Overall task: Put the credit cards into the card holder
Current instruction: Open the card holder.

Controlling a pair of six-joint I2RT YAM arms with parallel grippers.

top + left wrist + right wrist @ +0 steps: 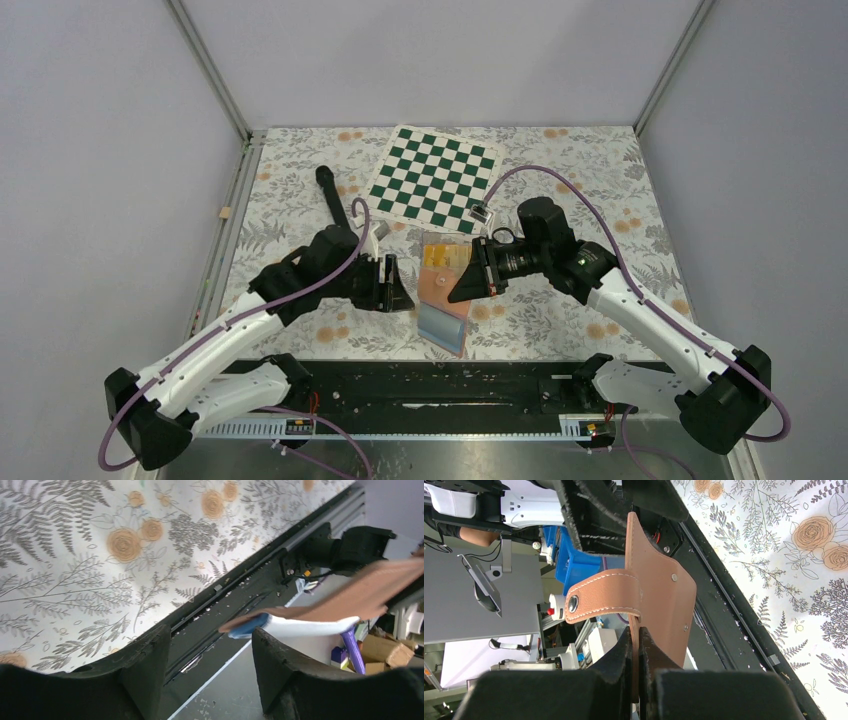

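Note:
The tan-brown card holder (444,296) hangs open between the two grippers, showing pinkish and light blue inner pockets. My right gripper (468,283) is shut on one leaf of it. In the right wrist view the jaws (635,645) pinch the brown leaf (664,600) edge-on, and the snap tab (594,597) curls to the left. My left gripper (396,285) is open and empty just left of the holder. In the left wrist view the holder's edge (345,602) floats past the right finger (280,665). Yellow-orange credit cards (444,255) sit in the holder's clear upper pocket.
A green-white chessboard (432,178) lies at the back centre. A black stick-like object (331,195) lies at the back left. My left gripper's camera mount shows by the board's near corner. The black front rail (430,385) runs along the table's near edge.

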